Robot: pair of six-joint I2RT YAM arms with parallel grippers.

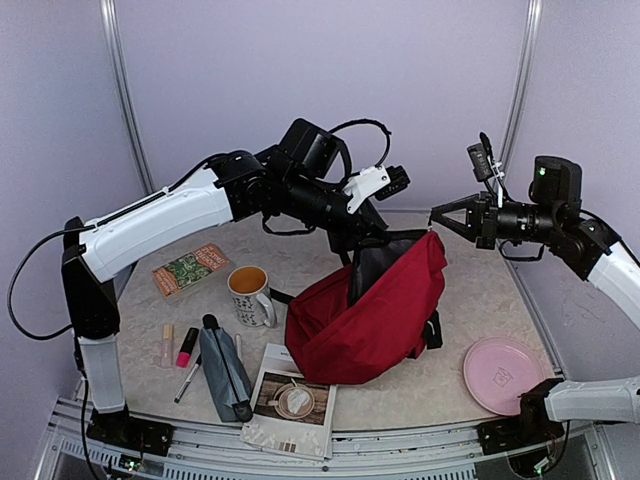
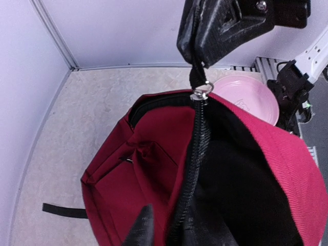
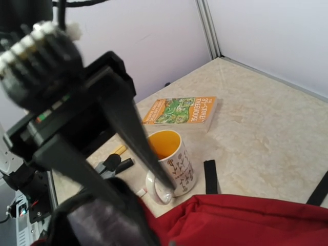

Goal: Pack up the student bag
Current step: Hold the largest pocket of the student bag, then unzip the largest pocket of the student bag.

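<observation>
Beige tabletop (image 1: 400,395) bears student bag (image 1: 370,320), right gripper (image 1: 435,220) clenched on it, left gripper (image 1: 358,245) unclear.

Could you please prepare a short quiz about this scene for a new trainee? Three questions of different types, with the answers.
1. True or false: the pink plate lies inside the student bag.
2. What does the right gripper pinch? A) a marker B) the bag's zipper pull C) the grey pouch
3. Name the upright thing standing between the orange book and the bag.
Key: 1 false, it lies on the table, apart from the bag; 2 B; 3 the mug.
</observation>
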